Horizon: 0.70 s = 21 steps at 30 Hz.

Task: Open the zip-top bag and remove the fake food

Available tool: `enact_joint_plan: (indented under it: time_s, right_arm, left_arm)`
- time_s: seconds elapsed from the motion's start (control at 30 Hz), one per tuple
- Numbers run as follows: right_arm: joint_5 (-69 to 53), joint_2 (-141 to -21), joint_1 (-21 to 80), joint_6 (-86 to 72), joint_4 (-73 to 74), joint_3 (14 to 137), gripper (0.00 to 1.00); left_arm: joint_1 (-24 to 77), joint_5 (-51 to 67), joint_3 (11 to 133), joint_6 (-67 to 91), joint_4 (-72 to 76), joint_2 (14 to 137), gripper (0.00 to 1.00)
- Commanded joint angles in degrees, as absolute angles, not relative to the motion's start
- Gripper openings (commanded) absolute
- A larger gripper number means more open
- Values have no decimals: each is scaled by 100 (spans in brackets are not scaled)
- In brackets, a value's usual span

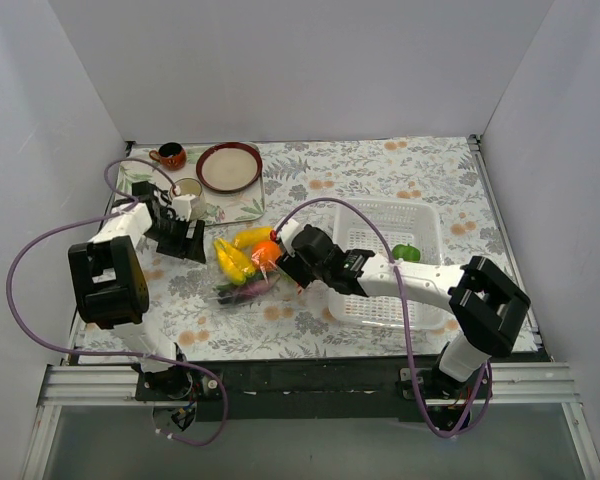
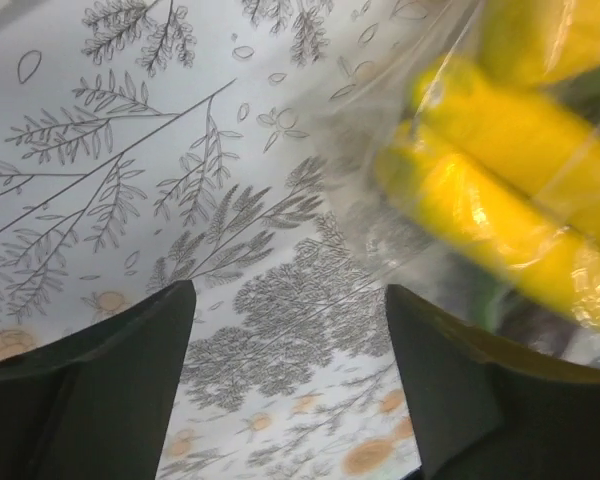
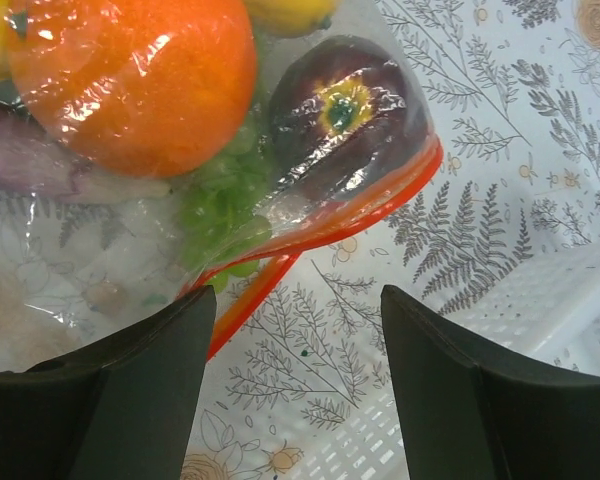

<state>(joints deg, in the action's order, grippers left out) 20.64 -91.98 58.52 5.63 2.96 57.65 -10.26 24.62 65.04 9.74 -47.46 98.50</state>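
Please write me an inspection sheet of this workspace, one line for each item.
Surface: flowered cloth covers the table.
Job's things: bag lies between left gripper and right gripper, fake food inside, red zip strip toward the right gripper; one green piece lies in the white basket.
Clutter: tray with brown cup, white cup, bowl.
Grippers: both open, holding nothing.
Cables: purple cables loop beside both arms.
Surroundings: plain white walls.

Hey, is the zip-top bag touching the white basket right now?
Apart. The right wrist view shows a strip of bare tablecloth between the red zip edge of the zip-top bag and the white basket.
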Motion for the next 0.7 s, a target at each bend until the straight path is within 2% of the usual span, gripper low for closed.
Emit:
enact_joint_plan:
  time_s: [0.0, 0.03, 0.1, 0.4, 0.53, 0.63, 0.67]
  right_arm:
    - [1986, -9264, 5941, 448, 141, 5915, 75]
    - [1986, -9264, 5941, 448, 149, 5880, 75]
    - [1960, -9211, 5950, 440, 158, 5862, 75]
    - [1995, -9176, 5968, 396, 132, 5774, 75]
    - [1986, -9185, 5968, 378, 149, 5774, 75]
    - [1986, -9202, 5968, 369, 167, 5766, 75]
    - [1995, -9202, 5968, 369, 167, 5774, 75]
  left_arm:
    - [-1011, 3811, 6864, 1125, -5588, 9677, 87]
    - [-1019, 3928, 6882, 1125, -5686, 9694, 91]
    - [-1020, 4130, 6882, 1081, -5966, 9738, 93]
    - [-976, 4176, 6065, 1125, -5732, 9703, 89]
    - [-932, 4017, 5880, 1230, -5414, 9764, 80]
    - [-748, 4227, 5915, 1265, -5475, 9923, 68]
    - [-686, 4332, 5950, 1318, -5502, 9949, 58]
